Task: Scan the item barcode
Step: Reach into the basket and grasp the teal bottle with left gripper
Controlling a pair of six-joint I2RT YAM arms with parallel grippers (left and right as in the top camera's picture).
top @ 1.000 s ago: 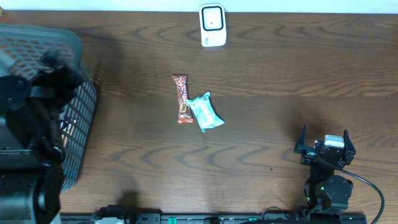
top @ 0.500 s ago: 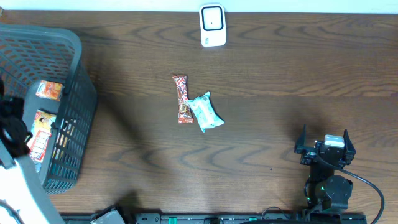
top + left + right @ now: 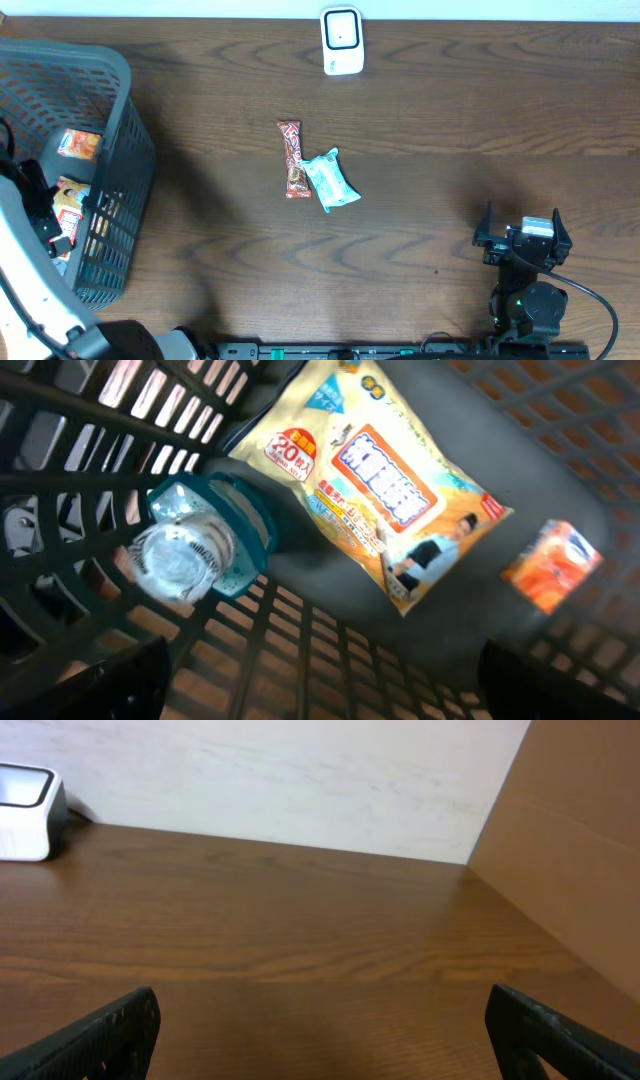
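Left gripper [image 3: 320, 685] wide, empty, above yellow pouch [image 3: 385, 485] in basket [image 3: 128, 160], frame left; jaws may snag mesh. Right gripper [image 3: 522, 220] wide, lower right.

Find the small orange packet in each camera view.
Overhead: orange packet, far left, inside the gray basket.
Left wrist: orange packet right of centre, on the basket floor.
Right wrist: not in it.
Shared landmark: yellow packet lying next to it.

Tight among basket [image 3: 125, 120] walls for left pincer [image 3: 325, 680], open tabletop [image 3: 450, 130] around right pincer [image 3: 325, 1035]
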